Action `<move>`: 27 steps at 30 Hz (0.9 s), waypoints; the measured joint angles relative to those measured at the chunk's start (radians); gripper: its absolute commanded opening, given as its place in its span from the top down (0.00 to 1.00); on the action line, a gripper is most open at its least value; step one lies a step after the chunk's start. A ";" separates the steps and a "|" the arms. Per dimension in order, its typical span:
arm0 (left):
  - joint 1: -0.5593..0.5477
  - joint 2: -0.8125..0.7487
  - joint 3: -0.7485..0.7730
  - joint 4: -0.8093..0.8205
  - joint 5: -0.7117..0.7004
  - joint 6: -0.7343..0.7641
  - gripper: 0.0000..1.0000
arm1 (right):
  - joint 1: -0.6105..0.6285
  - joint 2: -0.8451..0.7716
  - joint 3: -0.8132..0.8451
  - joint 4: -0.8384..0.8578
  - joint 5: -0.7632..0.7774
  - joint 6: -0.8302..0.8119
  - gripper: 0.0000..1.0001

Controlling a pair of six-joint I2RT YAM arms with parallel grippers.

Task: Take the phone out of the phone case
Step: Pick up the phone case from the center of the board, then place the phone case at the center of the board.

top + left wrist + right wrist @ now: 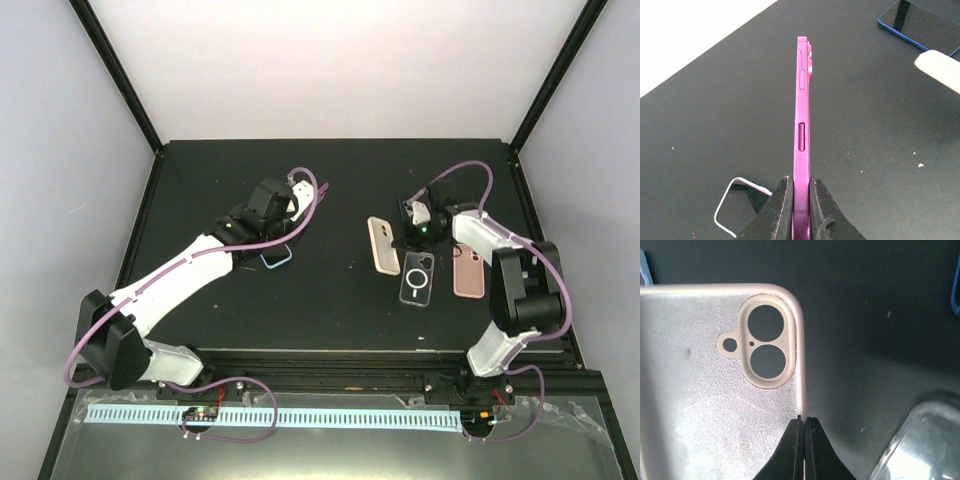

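A magenta phone [802, 115] is held edge-on above the black table, bare, its side buttons and camera bump showing. My left gripper [801, 182] is shut on its lower end. An empty beige phone case [705, 390] lies open side up on the table, the dark table showing through its camera cutout. In the top view the phone case [383, 245] lies right of centre. My right gripper [804, 419] is shut on the case's right side wall, just below the cutout.
A clear case with a white ring [417, 278] and a pink phone or case [470, 270] lie beside the beige one. A blue-rimmed case [277, 257] lies under the left arm. A white-rimmed case [735, 205] sits below the left fingers.
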 measured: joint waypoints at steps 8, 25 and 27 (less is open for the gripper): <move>0.000 0.010 0.008 0.001 0.000 -0.006 0.99 | 0.100 -0.144 -0.207 0.104 0.061 0.137 0.99; 0.000 0.010 0.006 0.006 0.000 -0.007 0.98 | 0.231 -0.108 -0.246 0.175 0.248 0.303 0.99; 0.000 0.010 0.006 0.006 0.000 -0.007 0.99 | 0.242 -0.098 -0.244 0.177 0.257 0.306 0.82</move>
